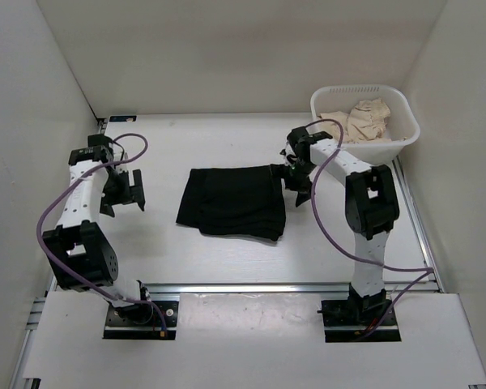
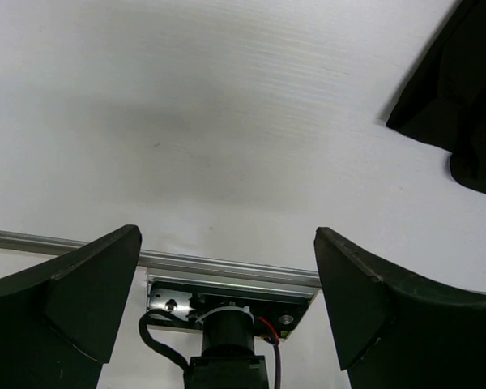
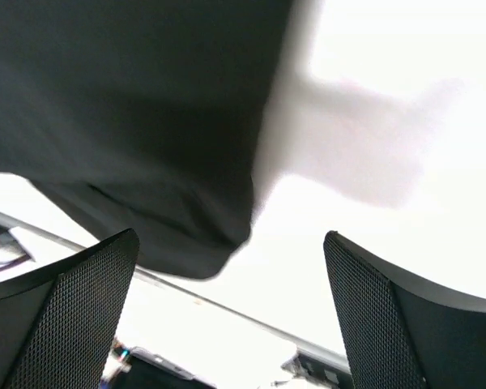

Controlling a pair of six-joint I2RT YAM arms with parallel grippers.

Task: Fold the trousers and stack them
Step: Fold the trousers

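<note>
The black trousers [image 1: 233,202] lie folded into a rough rectangle on the middle of the white table. My left gripper [image 1: 128,192] hangs open and empty to their left, well apart; a corner of the trousers [image 2: 460,105] shows at the upper right of the left wrist view. My right gripper [image 1: 296,183] is open just off the trousers' right edge, low over the table. In the right wrist view the trousers [image 3: 130,113] fill the upper left, their edge near my left finger [image 3: 73,316], and nothing lies between the fingers.
A white laundry basket [image 1: 405,134] holding beige cloth [image 1: 363,120] stands at the back right corner. White walls close the table on three sides. An aluminium rail [image 1: 251,288] runs along the near edge by the arm bases.
</note>
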